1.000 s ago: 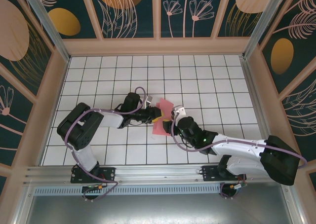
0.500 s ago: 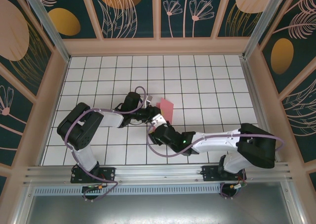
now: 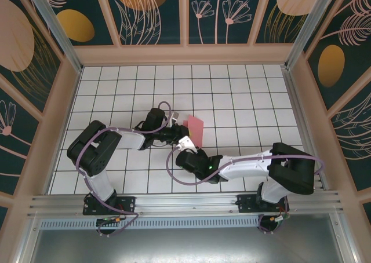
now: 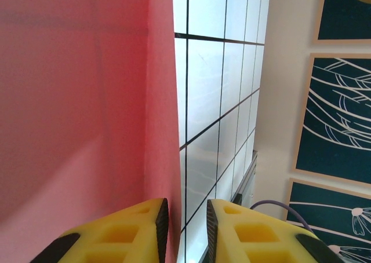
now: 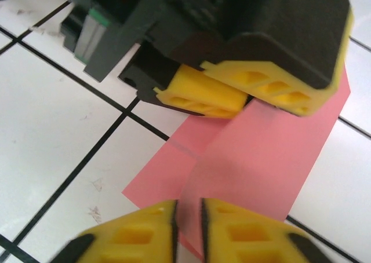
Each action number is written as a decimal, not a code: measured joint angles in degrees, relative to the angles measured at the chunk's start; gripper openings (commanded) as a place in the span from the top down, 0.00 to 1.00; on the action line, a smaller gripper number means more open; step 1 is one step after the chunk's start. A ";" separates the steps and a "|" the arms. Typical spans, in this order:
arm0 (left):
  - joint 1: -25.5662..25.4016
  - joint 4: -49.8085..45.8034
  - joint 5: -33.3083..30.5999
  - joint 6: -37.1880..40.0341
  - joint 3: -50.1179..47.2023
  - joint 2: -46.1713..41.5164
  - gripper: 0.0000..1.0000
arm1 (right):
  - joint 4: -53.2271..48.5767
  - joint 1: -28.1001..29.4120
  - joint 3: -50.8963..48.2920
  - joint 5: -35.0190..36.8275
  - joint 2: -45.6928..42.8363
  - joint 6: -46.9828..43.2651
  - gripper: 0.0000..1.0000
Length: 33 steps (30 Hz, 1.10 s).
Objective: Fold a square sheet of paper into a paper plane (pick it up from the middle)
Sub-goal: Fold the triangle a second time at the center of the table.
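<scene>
The square sheet of paper [image 3: 196, 128] is pink-red and creased, lying mid-table with one flap raised. In the right wrist view the sheet [image 5: 261, 159] rises from the tiles into my left gripper, and my right gripper's jaws are closing on the flap's near edge. My left gripper [image 5: 249, 101] sits at the sheet's left side. In the left wrist view the paper [image 4: 87, 101] fills the left side, its edge against one pad of the left gripper [image 4: 186, 208]; a narrow gap between the jaws shows bare tile. From above, the left gripper [image 3: 178, 135] and right gripper [image 3: 186, 142] meet beside the paper.
The white grid table [image 3: 243, 95] is walled by wooden panels [image 3: 185, 54] on three sides. The right arm [image 3: 243, 165] lies stretched across the near-middle tiles and the left arm [image 3: 116, 141] reaches in from the left. A metal rail [image 3: 185, 204] runs along the near edge.
The right arm swung left across the near tiles, bringing its gripper to the paper's near edge, where the jaws are closing. The left arm stayed put. The paper's lower part is now covered.
</scene>
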 measured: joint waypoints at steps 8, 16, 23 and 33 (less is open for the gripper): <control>0.00 -9.73 -8.11 3.04 0.15 -5.18 0.56 | 1.90 -2.62 -1.27 -4.44 -3.89 0.59 1.00; 0.11 -25.68 -28.61 5.03 0.17 -19.65 0.55 | 8.70 -9.29 -3.28 -15.96 -5.90 3.78 1.00; 0.20 -28.35 -33.33 5.53 -3.39 -25.29 0.69 | 13.16 -11.02 -2.29 -22.36 -5.77 7.19 1.00; -0.37 -23.47 -24.50 5.62 -6.99 -20.41 0.78 | 16.92 -18.38 -6.49 -37.11 -7.48 12.87 1.00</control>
